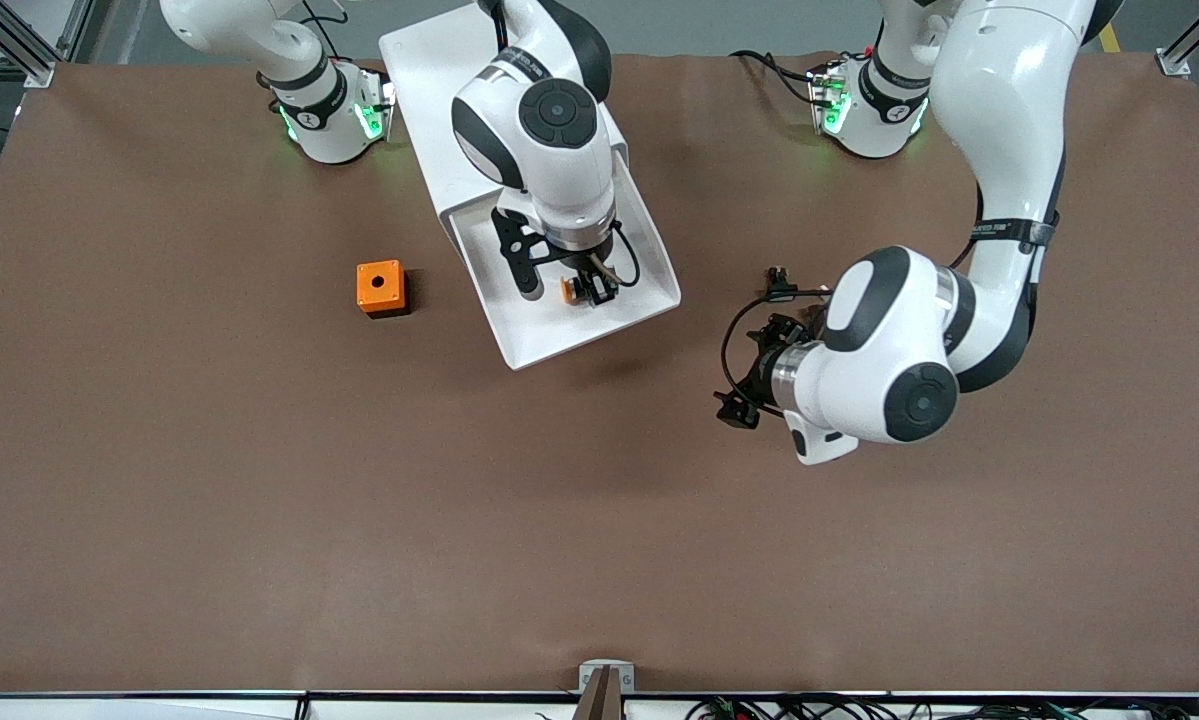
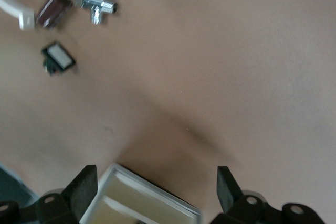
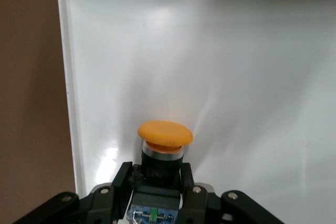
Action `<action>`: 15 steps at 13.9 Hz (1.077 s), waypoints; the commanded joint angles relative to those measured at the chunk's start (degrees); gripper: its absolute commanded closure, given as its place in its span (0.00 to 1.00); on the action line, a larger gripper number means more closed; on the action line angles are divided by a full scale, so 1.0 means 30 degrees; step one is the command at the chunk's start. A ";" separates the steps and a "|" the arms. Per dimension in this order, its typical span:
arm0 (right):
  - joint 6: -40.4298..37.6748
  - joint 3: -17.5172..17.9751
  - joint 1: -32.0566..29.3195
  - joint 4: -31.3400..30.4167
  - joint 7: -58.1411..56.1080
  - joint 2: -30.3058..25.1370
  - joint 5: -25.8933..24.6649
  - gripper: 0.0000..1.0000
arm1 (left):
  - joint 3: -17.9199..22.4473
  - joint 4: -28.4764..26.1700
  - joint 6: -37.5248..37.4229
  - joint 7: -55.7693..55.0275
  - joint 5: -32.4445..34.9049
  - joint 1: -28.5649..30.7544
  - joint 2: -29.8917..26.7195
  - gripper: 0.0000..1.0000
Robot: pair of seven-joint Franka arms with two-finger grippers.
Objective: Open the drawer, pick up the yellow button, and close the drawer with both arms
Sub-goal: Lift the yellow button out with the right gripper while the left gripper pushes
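Drawer (image 1: 549,335) stands pulled out of the white cabinet (image 1: 429,80). Your right gripper (image 1: 591,288) is down inside it, fingers clamped on the button's (image 3: 164,140) black body, orange cap clear of the white floor or barely so — can't tell which. Lift crooked and the button may catch the drawer's front wall and twist loose. Left gripper (image 2: 155,192) waits over bare table toward its own end, jaws wide, empty. Small loose parts (image 2: 63,59) lie on the mat near it — a careless sweep toward the drawer front could scatter them.
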 commanded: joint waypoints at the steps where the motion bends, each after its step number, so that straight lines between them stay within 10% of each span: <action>1: -0.2705 -0.0183 -0.0961 0.2155 -0.3475 -0.0039 0.0136 1.00 | 0.0050 -0.0421 0.0697 0.3754 0.0824 -0.0576 -0.0093 0.00; 7: -0.6960 -0.0270 -0.6787 0.2192 -1.9233 -0.1620 0.0576 1.00 | 0.0050 -0.0683 0.5815 0.4878 0.2398 -0.3208 0.0667 0.00; 15: -0.3366 -0.0300 -1.3848 -0.1965 -3.2277 -0.1915 -0.1475 1.00 | -0.0008 -0.1443 0.6155 0.3215 0.2933 -0.5966 0.0671 0.00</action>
